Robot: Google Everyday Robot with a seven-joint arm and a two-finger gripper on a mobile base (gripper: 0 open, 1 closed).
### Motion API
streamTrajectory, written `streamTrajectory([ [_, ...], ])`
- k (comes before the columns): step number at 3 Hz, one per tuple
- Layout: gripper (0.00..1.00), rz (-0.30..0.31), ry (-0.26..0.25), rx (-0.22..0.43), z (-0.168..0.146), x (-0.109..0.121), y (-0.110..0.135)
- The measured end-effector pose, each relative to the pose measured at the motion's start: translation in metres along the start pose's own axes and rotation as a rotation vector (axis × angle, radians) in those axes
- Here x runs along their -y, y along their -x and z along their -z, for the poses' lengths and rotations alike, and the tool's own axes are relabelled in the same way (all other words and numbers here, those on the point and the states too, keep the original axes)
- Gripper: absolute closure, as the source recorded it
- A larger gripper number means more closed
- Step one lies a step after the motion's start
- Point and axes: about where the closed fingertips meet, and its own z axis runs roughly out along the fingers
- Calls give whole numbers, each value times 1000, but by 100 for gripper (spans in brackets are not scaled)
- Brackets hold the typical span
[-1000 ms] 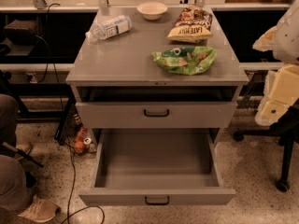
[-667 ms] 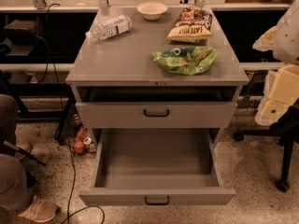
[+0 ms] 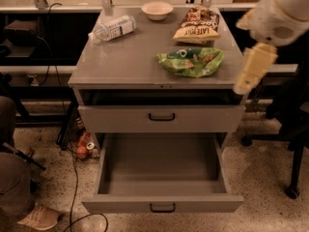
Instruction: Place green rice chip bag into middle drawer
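Gripper (image 3: 255,67): beside the cabinet's right edge; open.
Green rice chip bag (image 3: 191,62): just left of it, flat on the cabinet top (image 3: 125,57), untouched.
Yellow chip bag (image 3: 197,25): just beyond the green one; a reach too deep could catch it.
Middle drawer (image 3: 203,204): lower left, pulled open.
Risk: slick foil slipping from a shallow pinch; early release dropping it short.

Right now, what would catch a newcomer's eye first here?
The shiny green rice chip bag on the grey cabinet top, and below it the middle drawer pulled wide open. At the picture's right edge, the robot's pale gripper hangs beside the cabinet top.
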Motion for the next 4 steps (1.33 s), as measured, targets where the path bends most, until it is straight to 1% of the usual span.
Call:
streamTrajectory([
  [1, 0, 31, -21, 50, -43, 51, 26],
  [2, 0, 65, 2, 59, -88, 81, 55],
  [3, 0, 76, 62, 37, -131, 96, 76],
  [4, 0, 54, 118, 0, -165, 101, 80],
])
